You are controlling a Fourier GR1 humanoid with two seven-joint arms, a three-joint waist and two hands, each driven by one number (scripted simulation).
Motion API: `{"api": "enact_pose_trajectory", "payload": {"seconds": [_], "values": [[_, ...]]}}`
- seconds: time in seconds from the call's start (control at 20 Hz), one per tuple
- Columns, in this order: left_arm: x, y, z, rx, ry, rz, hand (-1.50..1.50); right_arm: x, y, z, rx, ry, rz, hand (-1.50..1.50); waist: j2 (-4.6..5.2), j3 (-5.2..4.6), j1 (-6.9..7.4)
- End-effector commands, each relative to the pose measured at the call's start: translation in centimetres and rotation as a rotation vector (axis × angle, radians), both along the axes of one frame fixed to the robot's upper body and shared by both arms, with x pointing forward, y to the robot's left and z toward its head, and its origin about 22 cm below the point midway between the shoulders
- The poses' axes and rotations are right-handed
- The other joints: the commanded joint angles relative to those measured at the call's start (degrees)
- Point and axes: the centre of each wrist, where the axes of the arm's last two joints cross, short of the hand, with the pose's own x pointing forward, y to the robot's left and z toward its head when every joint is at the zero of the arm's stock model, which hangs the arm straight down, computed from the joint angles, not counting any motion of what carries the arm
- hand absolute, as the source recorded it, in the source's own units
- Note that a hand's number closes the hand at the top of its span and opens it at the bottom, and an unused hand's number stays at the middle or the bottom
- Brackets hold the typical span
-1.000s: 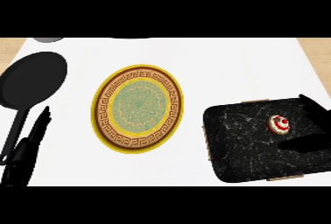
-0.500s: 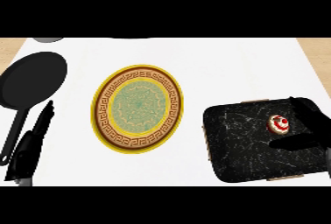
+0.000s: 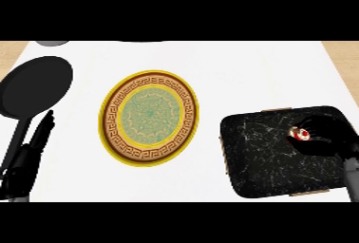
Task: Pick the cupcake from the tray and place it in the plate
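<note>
Cupcake (image 3: 301, 135) on tray (image 3: 266, 156), right hand (image 3: 328, 140) curling round it at its 3 o'clock. Lift and transfer to plate (image 3: 149, 117) remain; left hand (image 3: 28, 159) rests open.

**Count of things on the worktop**

There is one worktop (image 3: 231, 71), white, carrying everything. On it lies one plate (image 3: 149, 117) with a yellow rim and a patterned border. There is one black tray (image 3: 270, 159) with a marbled surface, and on it one cupcake (image 3: 301, 135), red and white. One black frying pan (image 3: 32, 90) lies at the left. Two robot hands show: one left robot hand (image 3: 28, 161) and one right robot hand (image 3: 328, 137).
</note>
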Motion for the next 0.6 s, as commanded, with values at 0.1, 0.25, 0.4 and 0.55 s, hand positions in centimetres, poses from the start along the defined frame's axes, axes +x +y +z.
{"api": "enact_pose_trajectory", "payload": {"seconds": [0.1, 0.25, 0.4, 0.55], "values": [[1.5, -1.4, 0.7, -0.012, -0.012, -0.046, 0.00, 4.0, 2.1, 3.2, -0.321, -0.046, 0.294, 1.50, 0.59, 0.07, 2.49], [2.0, -1.4, 0.9, -0.008, -0.026, -0.093, 0.00, 5.4, 2.5, 5.5, -0.571, -0.028, 0.520, 1.50, 1.53, -0.01, 6.08], [1.7, -1.6, 0.6, -0.005, -0.022, -0.086, 0.00, 8.0, 3.8, 5.8, -0.655, -0.109, 0.565, 1.50, 1.15, 0.16, 4.76], [0.7, -1.2, -0.5, 0.005, -0.011, -0.058, 0.00, 9.4, 5.3, 4.0, -0.742, -0.225, 0.541, 1.50, 1.00, 0.17, 4.04]]}}
